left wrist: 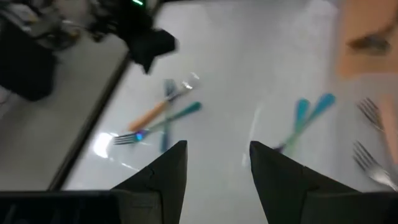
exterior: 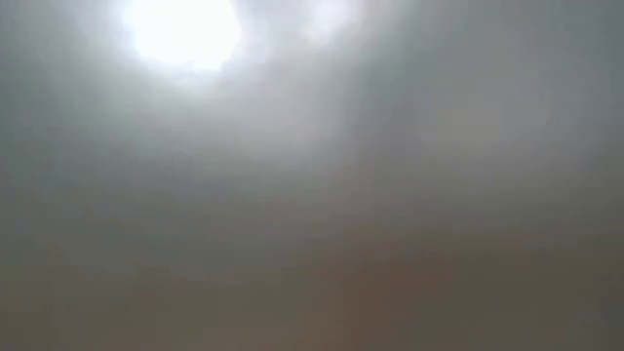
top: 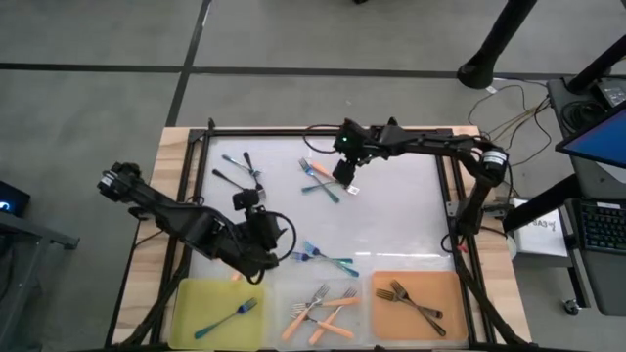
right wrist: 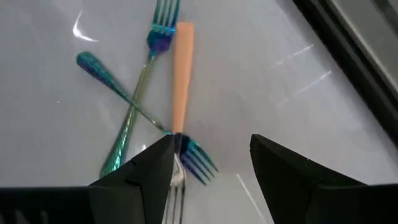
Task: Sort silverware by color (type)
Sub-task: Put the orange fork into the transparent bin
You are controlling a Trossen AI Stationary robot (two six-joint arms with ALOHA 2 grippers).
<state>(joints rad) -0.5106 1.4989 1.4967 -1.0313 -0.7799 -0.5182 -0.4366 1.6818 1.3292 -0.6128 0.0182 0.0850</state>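
My right gripper (top: 344,176) (right wrist: 211,149) is open and low over a crossed pile (top: 319,181) at the far middle of the table. The pile is one orange-handled fork (right wrist: 181,74) and two blue-teal forks (right wrist: 134,118). The orange fork's neck lies right at one fingertip (right wrist: 165,152). My left gripper (top: 274,235) (left wrist: 217,155) is open above the table's near-left part and holds nothing. Blue-teal forks (top: 328,259) (left wrist: 308,115) lie just to its right. Dark and blue forks (top: 240,171) lie at the far left. My right gripper comes down on the pile from above, and one finger (right wrist: 165,152) stands over the orange fork's neck (right wrist: 177,134), where the handle meets the tines. I cannot tell whether it touches the fork. The fork lies flat on the table.
Three trays line the near edge: a yellow one (top: 196,293) with a blue fork, a clear one (top: 293,293) with orange forks, an orange one (top: 440,288) with dark forks. A black frame (top: 196,147) rims the white mat. The low view shows only a grey blur.
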